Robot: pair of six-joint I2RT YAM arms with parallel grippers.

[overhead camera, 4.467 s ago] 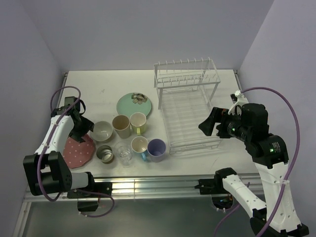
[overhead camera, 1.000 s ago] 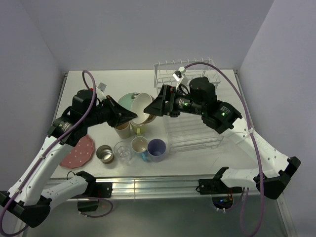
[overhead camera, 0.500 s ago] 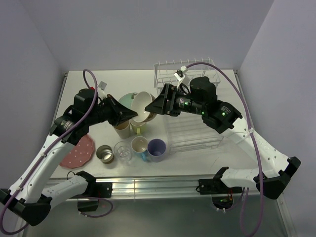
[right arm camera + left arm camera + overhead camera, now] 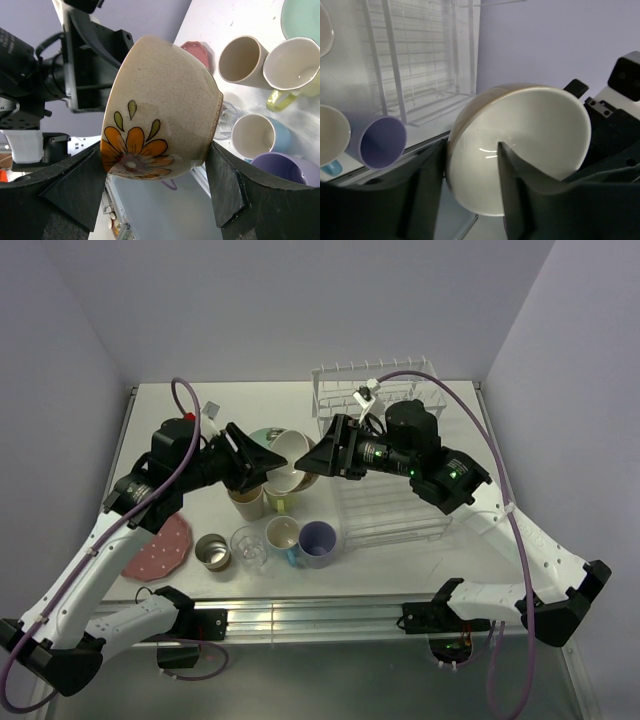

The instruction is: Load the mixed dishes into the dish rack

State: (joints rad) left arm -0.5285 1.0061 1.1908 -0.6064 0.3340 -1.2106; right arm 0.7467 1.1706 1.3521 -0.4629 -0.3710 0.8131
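Observation:
The white bowl [image 4: 290, 450], speckled outside with an orange flower [image 4: 165, 105], hangs in the air between both grippers, left of the dish rack [image 4: 390, 510]. My right gripper [image 4: 318, 462] [image 4: 156, 150] is shut across the bowl's outside. My left gripper [image 4: 265, 465] [image 4: 470, 147] straddles the bowl's wall [image 4: 530, 135], one finger inside and one outside, with a gap between them. Below stand the tan cup [image 4: 246, 502], yellow cup [image 4: 292, 62], blue cup [image 4: 283, 534], lavender cup [image 4: 317, 540], clear glass [image 4: 248, 545] and steel cup [image 4: 212, 551]. The pink plate [image 4: 160, 545] lies at the left. The mint plate [image 4: 302, 17] is mostly hidden.
The rack's raised prong row [image 4: 375, 380] stands at the back, behind the right arm. The cups cluster directly under the bowl. The table's metal front rail [image 4: 300, 615] runs along the near edge. Walls close in on both sides.
The left arm lifted the bowl from the table to mid-air and the right gripper closed in on it. In the last half second the left fingers spread apart.

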